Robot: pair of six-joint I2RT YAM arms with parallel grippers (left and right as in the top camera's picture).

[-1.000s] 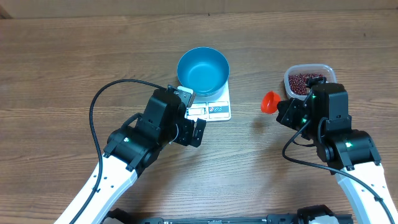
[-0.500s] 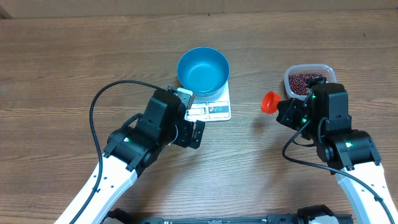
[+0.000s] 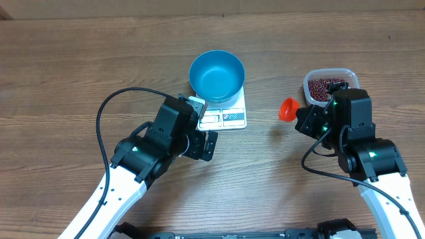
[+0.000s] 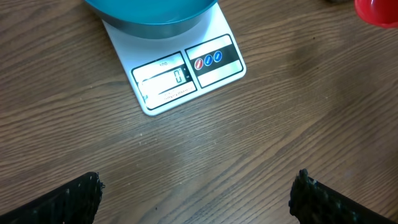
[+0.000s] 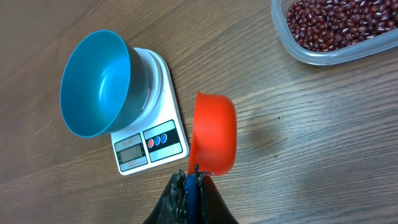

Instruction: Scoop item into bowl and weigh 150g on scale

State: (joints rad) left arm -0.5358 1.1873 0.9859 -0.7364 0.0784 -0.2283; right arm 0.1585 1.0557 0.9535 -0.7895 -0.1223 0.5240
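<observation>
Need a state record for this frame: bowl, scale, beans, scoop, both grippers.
bowl: blue, empty, sitting on the scale
scale: white, display reads 0
beans: in the clear tub, right of the scale
scoop: red, between scale and tub, contents not visible
right gripper: shut on the scoop handle
left gripper: open, empty, over the table near the scale's display end
progress: no beans in bowl yet

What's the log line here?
right gripper: shut on orange plastic scoop | left gripper: open | round blue bowl: empty, on flat white scale | red-brown beans: in clear plastic tub
</observation>
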